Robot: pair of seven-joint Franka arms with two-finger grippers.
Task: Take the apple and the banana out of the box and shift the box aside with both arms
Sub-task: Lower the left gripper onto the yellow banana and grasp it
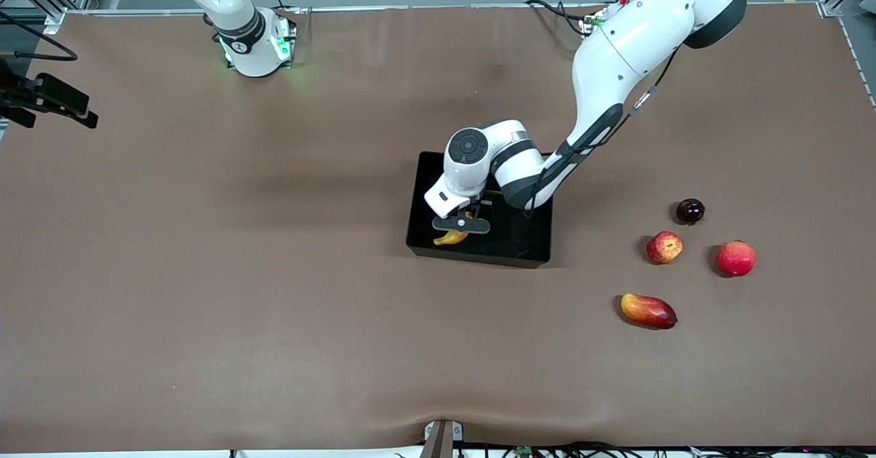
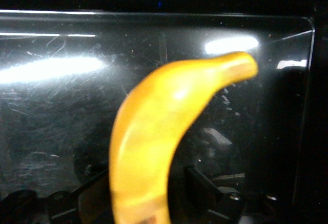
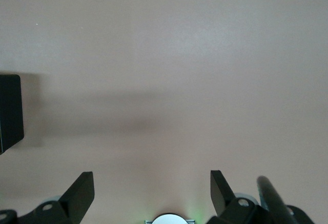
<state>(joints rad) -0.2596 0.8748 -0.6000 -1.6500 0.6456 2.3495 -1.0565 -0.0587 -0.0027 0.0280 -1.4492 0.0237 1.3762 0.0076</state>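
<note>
Banana (image 1: 449, 238) down in the box (image 1: 479, 257), at the corner nearest the front camera toward the right arm's end, one tip poking out from under the left gripper (image 1: 460, 225). Likely light and fairly firm, with a smooth, waxy-looking skin; probably prone to swivelling or slipping if pinched near a tip. Best taken across the thick middle of the curve, squarely, so as not to roll.

Left gripper lowered into the box, partly open, straddling the thicker stretch of the banana. In the left wrist view, one of the fingers (image 2: 205, 185) standing just apart from the skin, the other close against it or touching. Not clamped as far as can be seen; no lift to judge by.

Apple (image 1: 664, 246) out on the table, well apart from the box toward the left arm's end, among a pink-red fruit (image 1: 736, 258), a mango (image 1: 648, 310) and a small dark fruit (image 1: 690, 211).

Right gripper (image 3: 151, 183) waiting wide open over bare table toward the right arm's end, holding nothing, touching nothing.

Box likely stiff and light, glossy inside; better taken by the walls at its two ends, one arm each.
</note>
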